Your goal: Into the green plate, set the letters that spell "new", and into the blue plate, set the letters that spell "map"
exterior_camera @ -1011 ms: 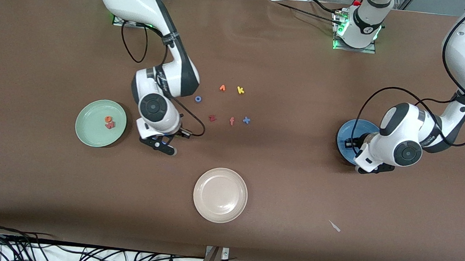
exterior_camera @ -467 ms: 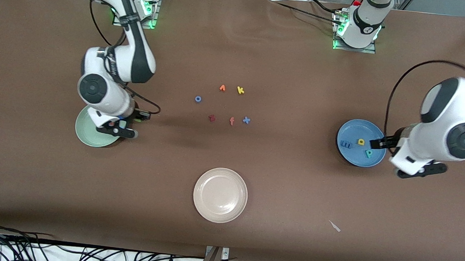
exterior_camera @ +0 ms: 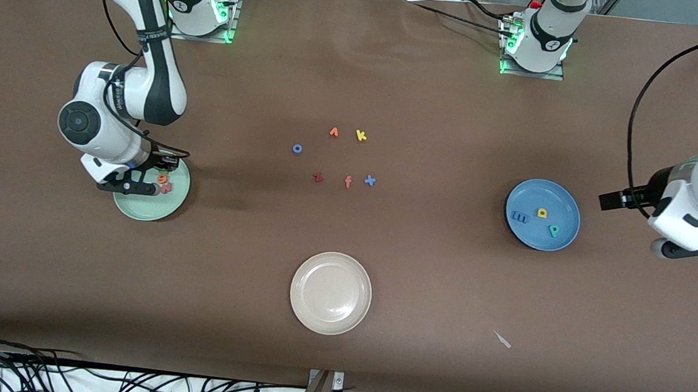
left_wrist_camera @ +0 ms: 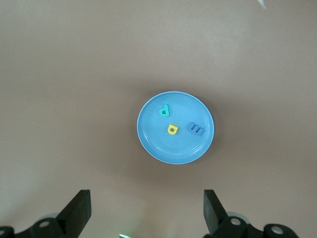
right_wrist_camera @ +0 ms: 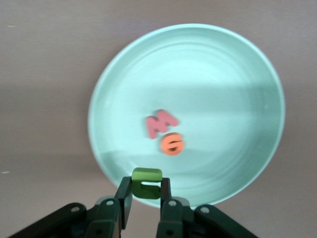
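Toward the right arm's end of the surface [exterior_camera: 417,278], front view: right gripper [exterior_camera: 135,187] over the green plate [exterior_camera: 133,205], which holds orange e [exterior_camera: 162,178] and red w [exterior_camera: 166,188]; blue plate [exterior_camera: 566,199] holds m [exterior_camera: 519,216], a [exterior_camera: 541,213], p [exterior_camera: 553,230]; left gripper [exterior_camera: 695,250] hangs toward the left arm's end. Left wrist view: left gripper [left_wrist_camera: 147,210] jaws wide apart, nothing between. Right wrist view: right gripper [right_wrist_camera: 146,198] clamped on green n [right_wrist_camera: 146,183] over the plate rim.

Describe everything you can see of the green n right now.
The green n is a small, matte, foam-looking letter in leaf green, a blocky arch that reads like a u. It is pinched between the shut fingers of the right gripper, held in the air over the rim of the green plate, clear of the w and e lying there.
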